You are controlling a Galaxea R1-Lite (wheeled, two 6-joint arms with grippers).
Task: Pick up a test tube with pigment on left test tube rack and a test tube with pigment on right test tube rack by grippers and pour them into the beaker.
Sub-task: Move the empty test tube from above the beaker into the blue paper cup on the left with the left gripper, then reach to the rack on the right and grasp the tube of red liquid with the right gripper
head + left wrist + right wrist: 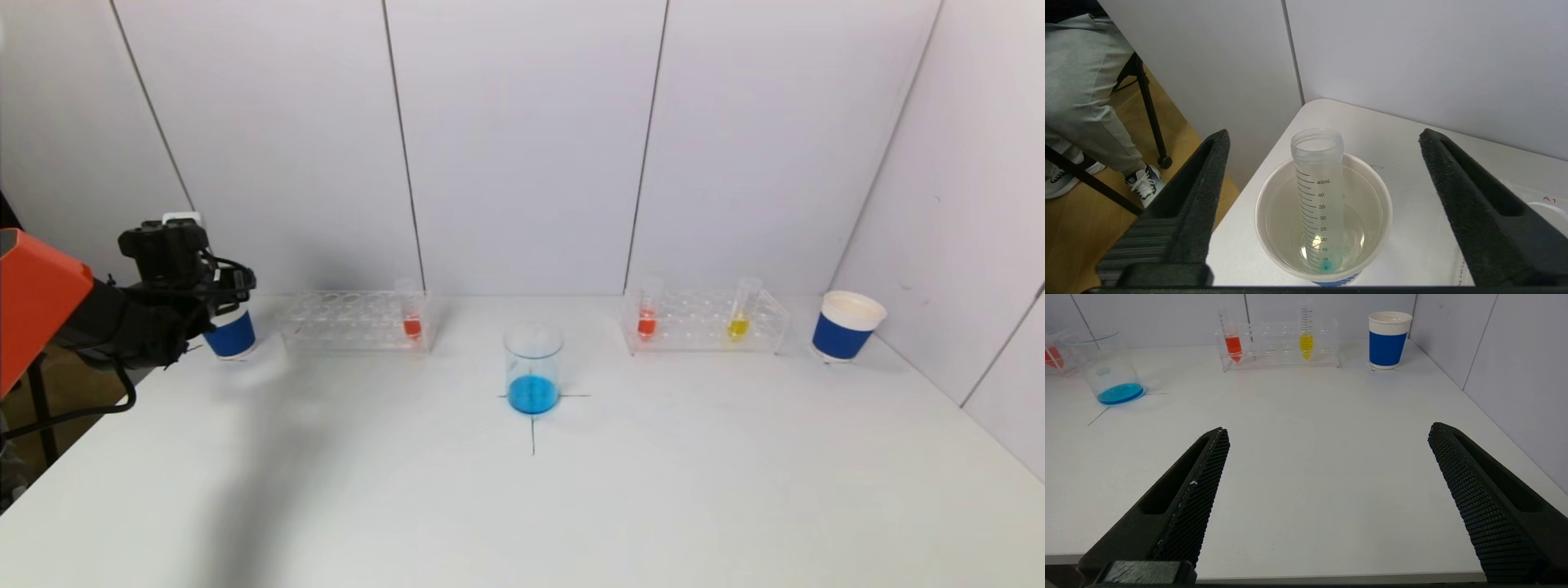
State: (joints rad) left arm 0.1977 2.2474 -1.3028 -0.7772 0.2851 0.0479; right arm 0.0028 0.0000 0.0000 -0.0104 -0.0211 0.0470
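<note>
Left claw point(1323, 163) above left paper cup point(1323, 216) at desk's point(522, 506) far-left corner, fingers wide apart, gripping nothing. Emptied test tube point(1319, 196) standing tilted inside that cup, only blue trace at tip. Beaker point(533, 367) at desk centre on cross mark, blue liquid in bottom. Left rack point(355, 320): one red tube point(411, 314). Right rack point(704, 320): red tube point(647, 309), yellow tube point(741, 309), latter seemingly leaning. Right claw point(1327, 457) over near desk edge, fingers wide apart. Second blue cup point(847, 327) at far right.

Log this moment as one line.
left gripper: open over paper cup | emptied tube: in cup | beaker: blue liquid | right gripper: open, idle
</note>
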